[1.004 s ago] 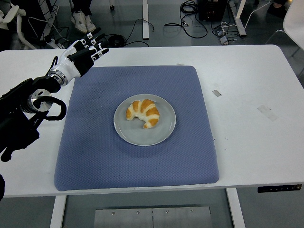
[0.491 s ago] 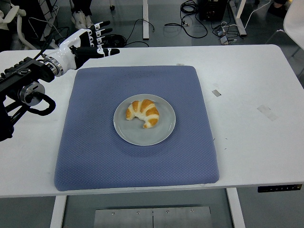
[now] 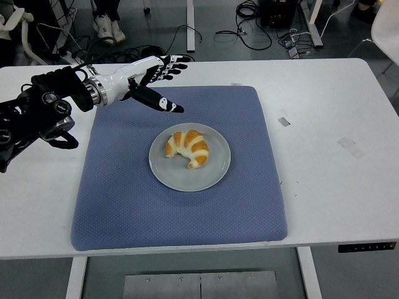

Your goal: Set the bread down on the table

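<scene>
Here the left hand (image 3: 148, 78) hovers over the blue mat's (image 3: 124, 187) far-left corner, fingers (image 3: 169, 107) spread and holding nothing.
The bread (image 3: 188, 147), a golden croissant with pale stripes, lies on the grey plate (image 3: 181, 177) mid-mat on the white counter (image 3: 330, 156), apart from the hand.

The left arm (image 3: 37, 115) is cut off at the picture's left edge, so its upper part is out of sight. The table (image 3: 324, 187) runs past the left and right edges. The plate (image 3: 189, 157) is partly covered by the bread (image 3: 188, 147). Only the lower legs and shoes (image 3: 108, 28) of a person show at the top.
</scene>
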{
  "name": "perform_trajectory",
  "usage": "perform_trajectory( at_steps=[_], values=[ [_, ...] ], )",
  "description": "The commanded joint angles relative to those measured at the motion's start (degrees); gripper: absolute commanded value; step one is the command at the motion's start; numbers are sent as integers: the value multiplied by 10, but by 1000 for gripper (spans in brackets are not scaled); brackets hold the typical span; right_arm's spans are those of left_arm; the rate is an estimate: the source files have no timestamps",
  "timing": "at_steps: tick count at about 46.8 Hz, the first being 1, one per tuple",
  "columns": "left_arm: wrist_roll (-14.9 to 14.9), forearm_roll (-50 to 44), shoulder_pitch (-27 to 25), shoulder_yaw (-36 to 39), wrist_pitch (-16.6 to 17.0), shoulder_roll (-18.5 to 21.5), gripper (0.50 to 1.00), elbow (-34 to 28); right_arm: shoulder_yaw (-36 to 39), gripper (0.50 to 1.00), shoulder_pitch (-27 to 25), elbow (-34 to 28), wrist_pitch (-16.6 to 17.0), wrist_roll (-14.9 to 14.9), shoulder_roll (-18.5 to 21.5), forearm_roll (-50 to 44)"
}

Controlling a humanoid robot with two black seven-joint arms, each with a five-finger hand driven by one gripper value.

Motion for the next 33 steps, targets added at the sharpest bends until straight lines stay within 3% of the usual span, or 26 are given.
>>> perform_trajectory(
  at_steps=[1, 11, 20, 33],
  values=[
    [0, 6, -19, 16, -12, 4, 981, -2, 0, 1000, 1, 0, 0, 0, 0, 0],
    [-6, 61, -30, 17, -118, 15, 981, -9, 0, 1000, 1, 0, 0, 0, 0, 0],
    [-2, 140, -28, 21, -122, 7, 980, -9, 0, 1000, 0, 0, 0, 0, 0, 0],
    [-5, 147, -22, 73, -121, -3, 980, -1, 0, 1000, 1, 0, 0, 0, 0, 0]
  ],
)
